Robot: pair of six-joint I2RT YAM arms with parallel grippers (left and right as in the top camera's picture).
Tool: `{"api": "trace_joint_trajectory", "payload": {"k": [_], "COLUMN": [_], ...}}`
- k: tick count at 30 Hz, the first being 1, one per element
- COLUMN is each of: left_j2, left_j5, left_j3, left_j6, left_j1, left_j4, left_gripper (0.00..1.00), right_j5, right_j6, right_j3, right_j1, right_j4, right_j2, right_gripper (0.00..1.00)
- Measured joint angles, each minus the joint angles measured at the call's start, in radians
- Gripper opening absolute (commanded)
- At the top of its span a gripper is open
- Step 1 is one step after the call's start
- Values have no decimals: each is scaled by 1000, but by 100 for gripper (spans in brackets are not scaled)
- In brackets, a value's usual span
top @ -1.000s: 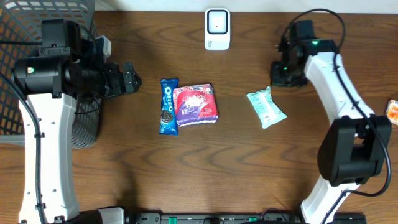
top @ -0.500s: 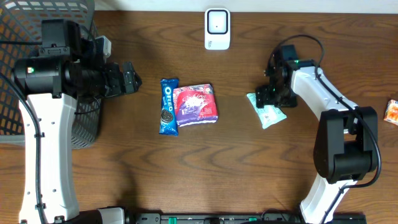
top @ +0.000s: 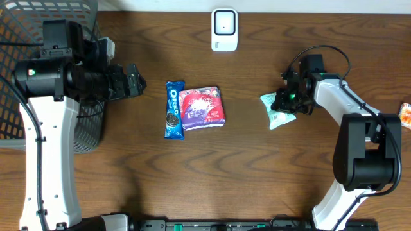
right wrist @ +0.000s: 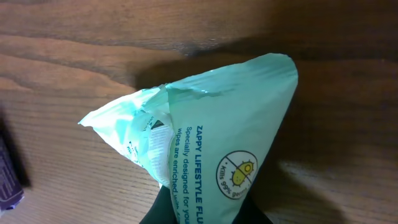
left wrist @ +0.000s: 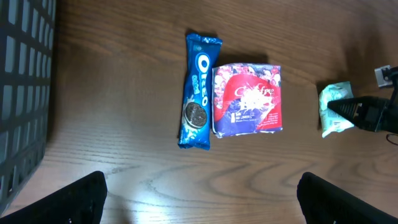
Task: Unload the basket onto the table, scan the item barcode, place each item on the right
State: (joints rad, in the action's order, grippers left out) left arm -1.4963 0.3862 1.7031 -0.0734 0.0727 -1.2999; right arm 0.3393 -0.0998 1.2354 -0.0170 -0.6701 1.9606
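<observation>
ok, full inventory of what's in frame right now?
scanner: 1, white, top centre of table
Oreo pack: 1, blue, centre, lying flat
panty liner pack: 1, purple and red, against the Oreo pack's right side
wipes pack: 1, mint green, right of centre, pinched at one end
wire basket: 1, dark grey, far left
small packet: 1, orange, right edge, cut off
table: 1, brown wood
left gripper: 1, black, open, beside the basket
right gripper: 1, black, shut on wipes pack

I see wood table: cookie pack touching red-purple packet mid-table, white scanner at far edge, orange packet far right; green wipes pack, held in my right gripper.
</observation>
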Motion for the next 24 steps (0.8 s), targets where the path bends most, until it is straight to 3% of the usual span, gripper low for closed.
{"api": "trace_joint_trajectory", "payload": {"k": [8,15,19,24], "left_j2": [0,0,0,0], "left_j5": [0,0,0,0], "left_j3": [0,0,0,0], "left_j6": [0,0,0,0], "left_j1": [0,0,0,0], "left_j4": [-1,0,0,0], "left_gripper": [98,98,98,98], "right_j5": [-119,-588,-855,-1052], "right_j6": [-58,-222,-303,-341], "right_j3": [153,354,354,271], "right_j1": [1,-68,-168,-265], "right_j4": [-197,-363,-365,-280], "right_j2": [13,13,13,13], "right_gripper": [1,1,1,2]}}
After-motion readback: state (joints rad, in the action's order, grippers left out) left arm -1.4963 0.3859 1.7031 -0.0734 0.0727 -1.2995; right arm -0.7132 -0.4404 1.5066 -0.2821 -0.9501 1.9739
